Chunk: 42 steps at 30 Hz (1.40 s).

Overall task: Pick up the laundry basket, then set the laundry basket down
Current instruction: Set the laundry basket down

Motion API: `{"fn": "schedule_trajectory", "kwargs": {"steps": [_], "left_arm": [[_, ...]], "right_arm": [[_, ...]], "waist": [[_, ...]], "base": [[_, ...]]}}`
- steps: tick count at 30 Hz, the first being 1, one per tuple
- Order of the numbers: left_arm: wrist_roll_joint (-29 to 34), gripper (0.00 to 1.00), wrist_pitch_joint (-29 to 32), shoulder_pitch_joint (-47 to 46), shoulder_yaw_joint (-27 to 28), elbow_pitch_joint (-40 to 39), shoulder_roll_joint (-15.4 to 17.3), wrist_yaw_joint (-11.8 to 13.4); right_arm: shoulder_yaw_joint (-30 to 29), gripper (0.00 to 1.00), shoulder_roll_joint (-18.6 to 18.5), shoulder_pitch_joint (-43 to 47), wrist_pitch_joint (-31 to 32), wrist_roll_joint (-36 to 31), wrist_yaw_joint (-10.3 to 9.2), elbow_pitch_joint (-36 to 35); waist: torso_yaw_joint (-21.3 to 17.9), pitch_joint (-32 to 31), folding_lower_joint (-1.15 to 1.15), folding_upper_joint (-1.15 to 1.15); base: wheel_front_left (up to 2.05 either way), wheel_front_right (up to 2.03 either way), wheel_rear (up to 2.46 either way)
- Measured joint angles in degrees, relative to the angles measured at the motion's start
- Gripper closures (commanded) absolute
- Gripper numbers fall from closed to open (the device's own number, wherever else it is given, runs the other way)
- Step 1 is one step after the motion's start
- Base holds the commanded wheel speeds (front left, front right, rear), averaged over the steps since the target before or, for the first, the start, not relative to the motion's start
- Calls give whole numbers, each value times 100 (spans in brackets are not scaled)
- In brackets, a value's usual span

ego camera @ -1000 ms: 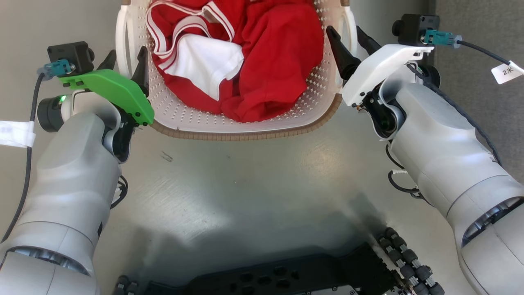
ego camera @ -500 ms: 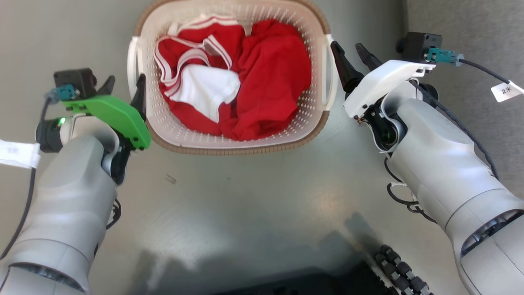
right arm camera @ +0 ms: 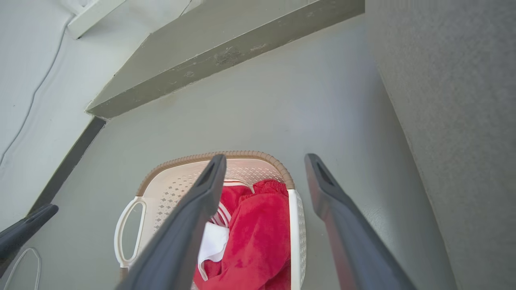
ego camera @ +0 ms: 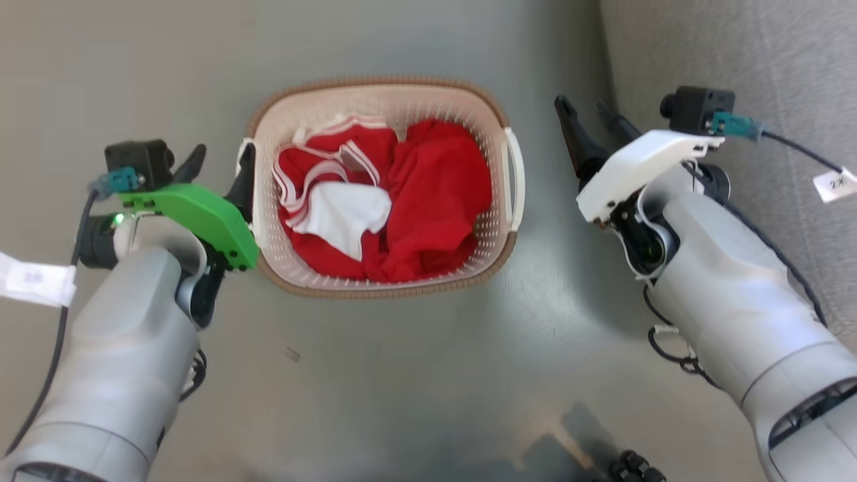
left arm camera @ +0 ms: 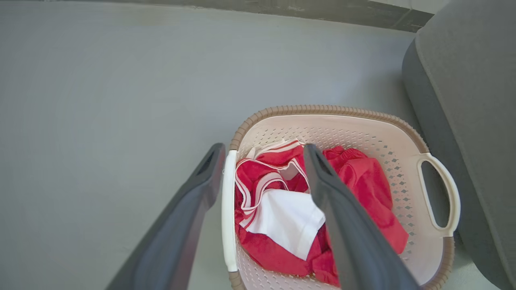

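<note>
The laundry basket stands upright on the grey floor, mouth open to the head camera, a little toward 12 o'clock from the middle of that view. Its long axis runs from 9 to 3 o'clock, with a white handle at each short end. Red clothes with white stripes fill it, and a white cloth lies on them toward 8 o'clock. The left gripper is at the basket's 9 o'clock. Its fingers are spread wide and grasp nothing. In the left wrist view they straddle the left handle, one finger outside the basket and one over the clothes; whether either touches it I cannot tell. The right gripper is at about 2 o'clock, apart from the right handle, its fingers likewise parted and empty. Grey upholstered furniture lies beyond it at 3 o'clock.
</note>
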Motion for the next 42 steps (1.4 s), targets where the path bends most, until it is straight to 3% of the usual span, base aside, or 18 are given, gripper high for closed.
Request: {"fn": "schedule_trajectory", "kwargs": {"steps": [28, 42], "left_arm": [[760, 0, 1, 1922, 1105, -1670, 204, 2], [1044, 0, -14, 2703, 1897, -2607, 152, 277]], "right_arm": [[-1090, 0, -287, 1921, 0, -1114, 0, -1535], [-1594, 0, -315, 2630, -1, -1804, -145, -2554]], "waist": [[204, -2292, 0, 0], [315, -2980, 0, 0]], "base": [[0, 0, 0], [0, 0, 0]]}}
